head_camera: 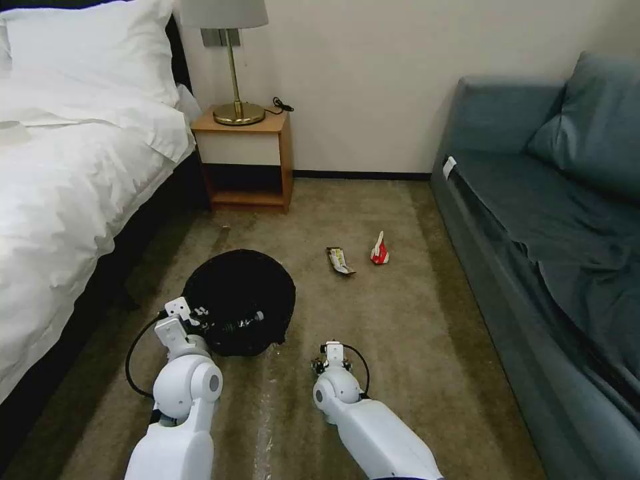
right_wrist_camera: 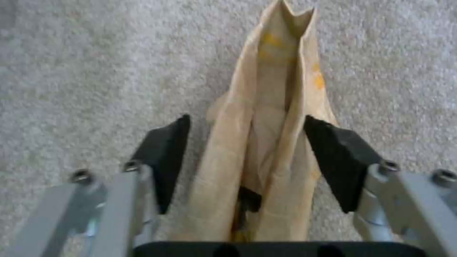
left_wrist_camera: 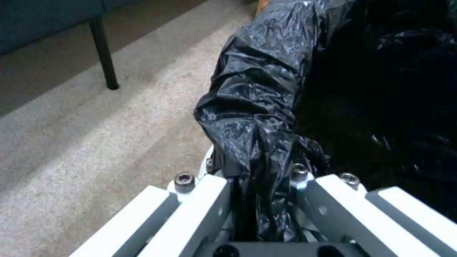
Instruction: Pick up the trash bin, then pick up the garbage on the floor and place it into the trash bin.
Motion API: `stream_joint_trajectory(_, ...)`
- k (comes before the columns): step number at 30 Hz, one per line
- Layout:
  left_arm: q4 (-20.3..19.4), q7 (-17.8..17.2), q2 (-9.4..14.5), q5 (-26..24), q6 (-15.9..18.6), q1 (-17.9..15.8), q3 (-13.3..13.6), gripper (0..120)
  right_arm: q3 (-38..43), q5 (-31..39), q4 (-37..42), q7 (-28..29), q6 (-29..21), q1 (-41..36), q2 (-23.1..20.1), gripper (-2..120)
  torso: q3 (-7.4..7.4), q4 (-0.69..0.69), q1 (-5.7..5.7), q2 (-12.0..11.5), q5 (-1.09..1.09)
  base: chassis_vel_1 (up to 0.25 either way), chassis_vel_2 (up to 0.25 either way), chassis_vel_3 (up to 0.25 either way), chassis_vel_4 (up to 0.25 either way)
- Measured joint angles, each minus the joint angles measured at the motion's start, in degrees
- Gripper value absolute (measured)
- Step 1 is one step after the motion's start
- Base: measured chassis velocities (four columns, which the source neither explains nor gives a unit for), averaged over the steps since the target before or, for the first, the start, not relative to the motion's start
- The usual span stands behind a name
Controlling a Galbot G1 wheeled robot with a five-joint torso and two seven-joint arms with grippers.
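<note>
The trash bin is held tilted above the carpet beside the bed, its black bag liner draped over the rim. My left gripper is shut on the near rim, with the liner bunched between its fingers. My right gripper is low over the carpet to the right of the bin. It is open, and a crumpled tan paper bag stands upright between its black pads. More garbage lies farther out: a flat dark wrapper and a red-and-white wrapper.
A white bed runs along the left. A blue-grey sofa runs along the right. A wooden nightstand with a brass lamp stands against the back wall. Bare carpet lies between them.
</note>
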Motion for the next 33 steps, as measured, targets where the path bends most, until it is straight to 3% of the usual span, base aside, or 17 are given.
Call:
stream_joint_trajectory(2, 0.3, 0.01, -0.04, 0.06, -0.01, 0.05, 0.01, 2, 0.54, -0.24, 0.58, -0.05, 0.07, -0.03, 0.13, 49, 0.0, 0.0, 0.0, 0.0, -0.01, 0.0, 0.0, 0.0, 0.0)
stream_joint_trajectory(6, 0.47, 0.07, -0.04, 0.08, -0.15, 0.06, 0.01, 2, 0.67, -0.29, 1.16, -0.05, 0.07, -0.01, 0.02, 39, 0.0, 0.0, 0.0, 0.0, 0.0, 0.0, 0.0, 0.0, 0.0)
stream_joint_trajectory(9, 0.51, 0.1, -0.03, 0.08, -0.2, 0.05, -0.04, 2, 0.84, -0.84, 1.25, -0.07, 0.17, -0.21, -0.03, 23, 0.0, 0.0, 0.0, 0.0, 0.0, 0.0, 0.0, 0.0, 0.0)
stream_joint_trajectory(15, 0.51, 0.12, 0.02, 0.07, -0.21, -0.13, -0.03, 2, 1.15, -1.61, 1.31, -0.17, 0.42, -0.48, 0.11, 2, 0.0, 0.0, 0.0, 0.0, 0.0, 0.0, 0.0, 0.0, 0.0)
stream_joint_trajectory(25, 0.73, 0.21, -0.06, 0.17, -0.37, -0.07, -0.04, 2, 2.04, -2.78, 1.1, -0.59, 1.23, -0.52, 0.62, 0, 0.0, 0.0, 0.0, 0.0, -0.01, 0.0, 0.0, 0.0, 0.0)
stream_joint_trajectory(33, 1.23, 0.31, 0.05, -0.01, -0.46, -0.36, -0.15, 2, 3.77, -5.1, 4.7, -0.5, 4.87, 2.23, 0.7, 0, 0.0, 0.0, 0.0, 0.0, 0.0, 0.0, 0.0, 0.0, 0.0)
